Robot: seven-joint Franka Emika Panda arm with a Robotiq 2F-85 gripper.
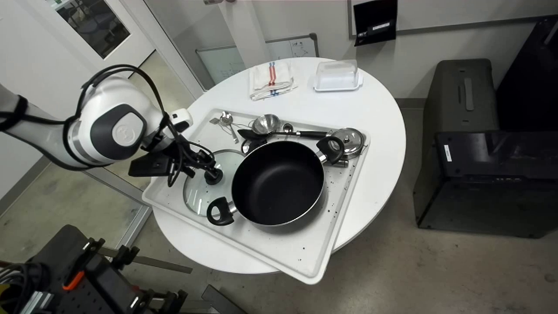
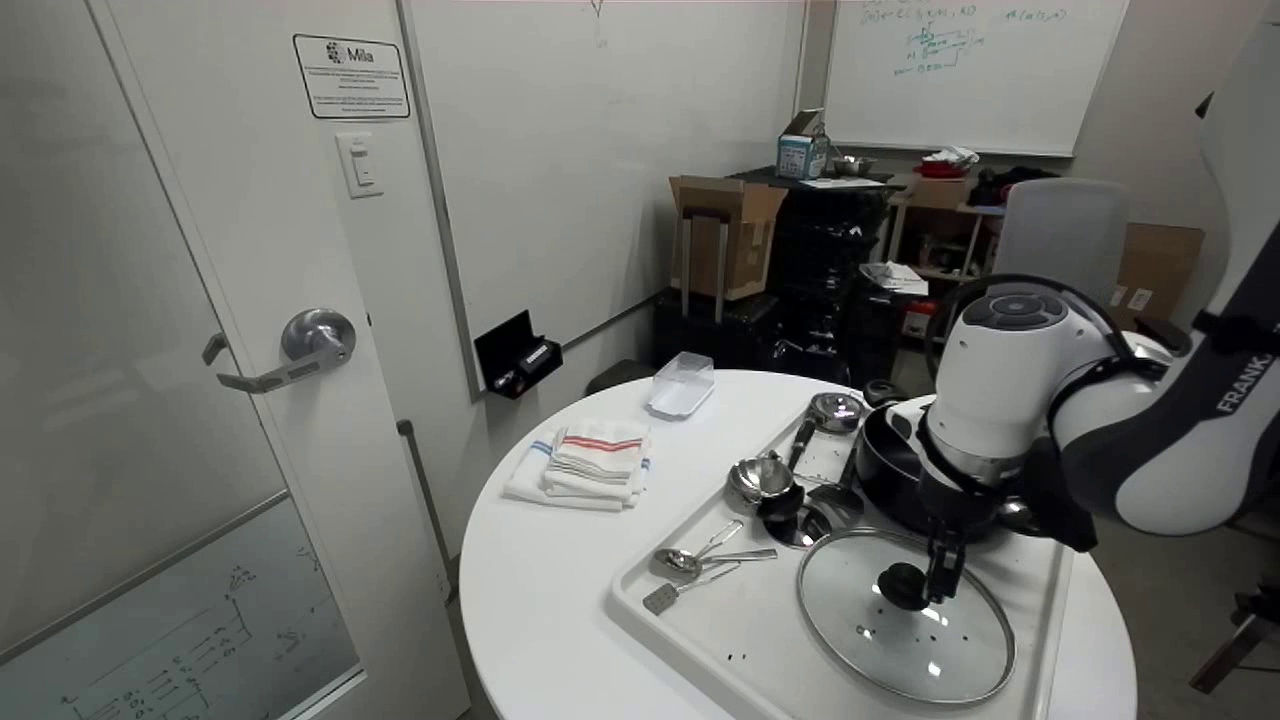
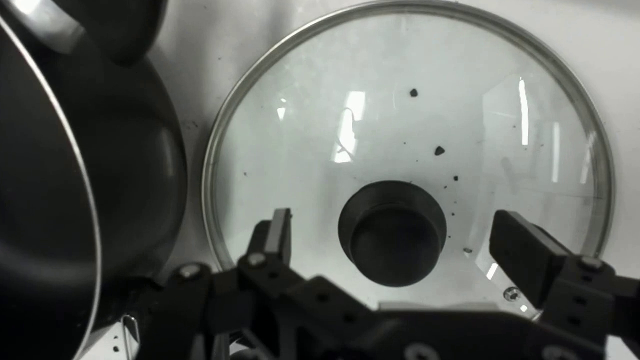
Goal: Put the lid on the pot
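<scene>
The lid [image 1: 198, 196] is a clear glass disc with a metal rim and a black knob [image 3: 395, 240]. It lies on the tray beside the pot and also shows in an exterior view [image 2: 900, 650]. The black pot [image 1: 279, 183] is uncovered, and one handle overlaps the lid's edge in that view. Its wall shows at the left in the wrist view [image 3: 145, 125]; the arm partly hides it in an exterior view [image 2: 885, 460]. My gripper [image 3: 392, 225] is open over the lid, one finger on each side of the knob, with gaps on both sides.
The white tray [image 1: 261, 257] sits on a round white table [image 1: 383, 131]. Metal utensils [image 2: 690, 565], a metal bowl [image 1: 266, 124] and a small lidded metal pot [image 1: 348, 139] lie beside the pot. Folded towels [image 1: 272, 78] and a clear-covered dish [image 1: 338, 76] stand at the back.
</scene>
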